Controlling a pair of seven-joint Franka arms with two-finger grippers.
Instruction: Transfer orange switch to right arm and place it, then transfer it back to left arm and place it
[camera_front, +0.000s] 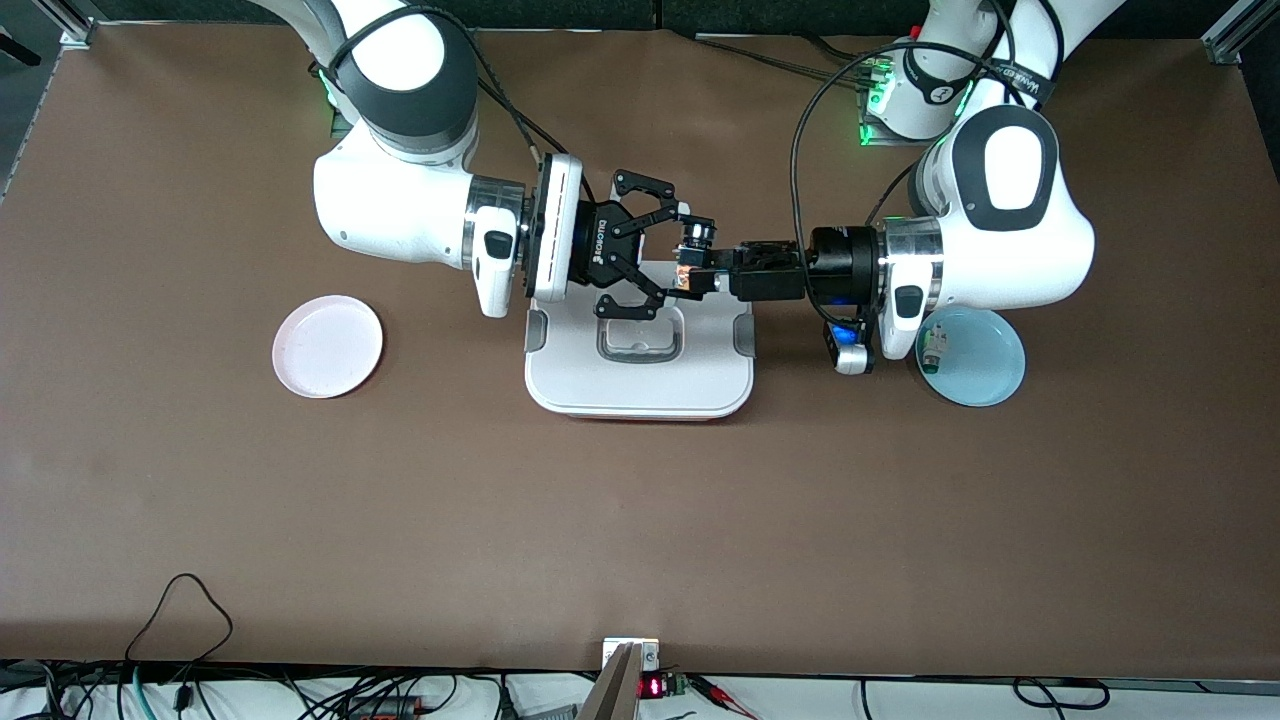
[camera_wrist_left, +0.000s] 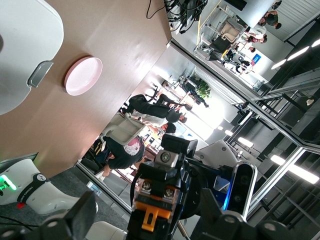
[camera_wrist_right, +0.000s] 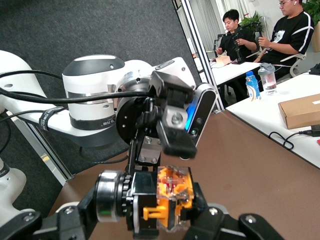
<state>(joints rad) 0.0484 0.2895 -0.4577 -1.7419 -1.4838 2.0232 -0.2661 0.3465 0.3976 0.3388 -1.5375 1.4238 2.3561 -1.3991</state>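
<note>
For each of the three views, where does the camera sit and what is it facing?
Front: high across the table, facing both arms; box, pink plate, blue plate.
Left wrist: on the left arm, facing the right gripper, orange switch.
Right wrist: on the right arm, facing the left gripper, switch.
Shared: switch between left gripper and right gripper above the box.

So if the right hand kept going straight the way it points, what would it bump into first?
The orange switch, sitting right between its fingers above the box, with the left hand meeting it from the other end. Which hand holds the switch is hard to tell.
</note>
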